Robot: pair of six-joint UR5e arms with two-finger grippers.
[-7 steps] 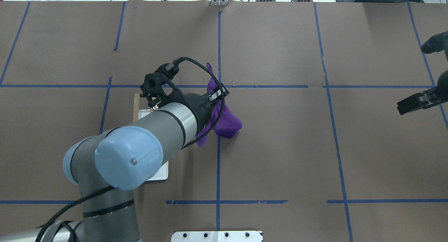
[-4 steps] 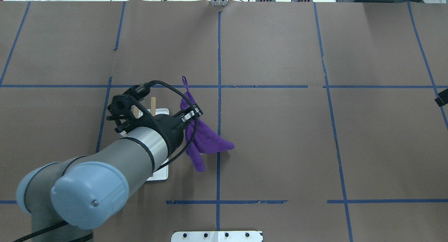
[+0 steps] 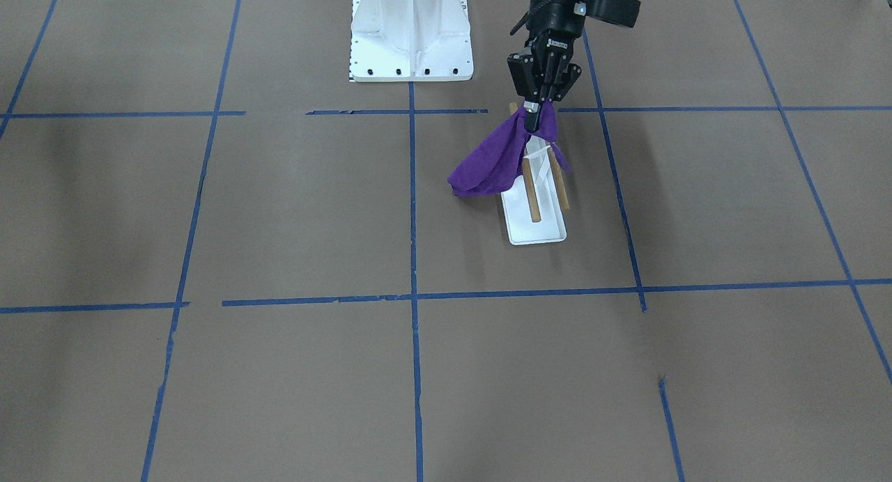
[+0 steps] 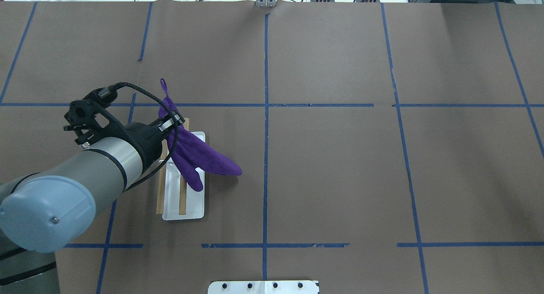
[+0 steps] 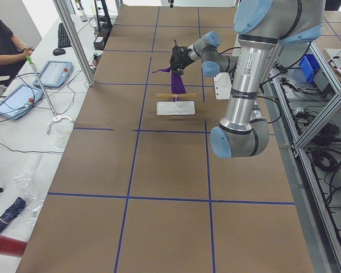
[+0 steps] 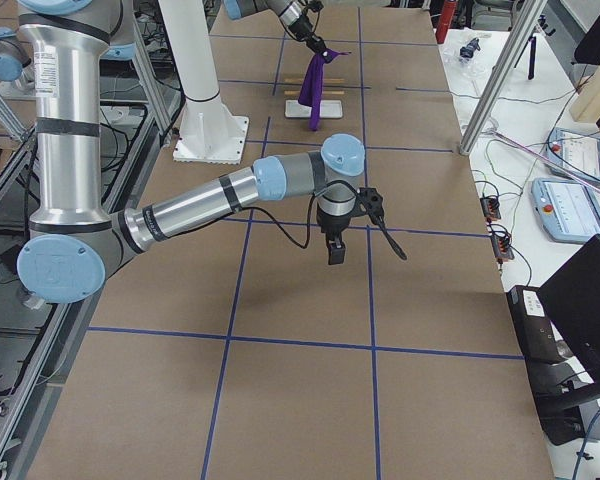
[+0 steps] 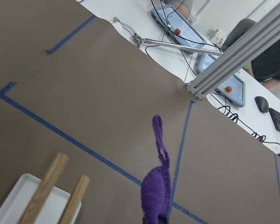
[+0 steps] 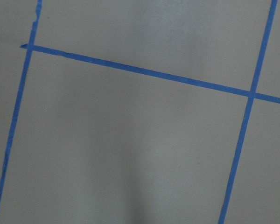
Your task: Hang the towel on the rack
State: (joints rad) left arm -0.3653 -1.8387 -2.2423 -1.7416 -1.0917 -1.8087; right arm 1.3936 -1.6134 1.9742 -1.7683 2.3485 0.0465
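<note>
My left gripper is shut on the top of the purple towel and holds it up over the rack. In the overhead view the gripper is over the rack's far end. The towel hangs across the right dowel and spreads out past the white base. I cannot tell whether it rests on the dowels. The left wrist view shows the towel's loop and both dowel tips. My right gripper shows only in the exterior right view, so I cannot tell its state.
The big white bolted pedestal stands at the robot's side of the table, also at the overhead view's lower edge. Blue tape lines grid the brown table. The right wrist view shows only table and tape.
My left arm has swung from the table's middle line to the overhead view's left, carrying the towel over the rack. The right gripper has left the overhead view.
</note>
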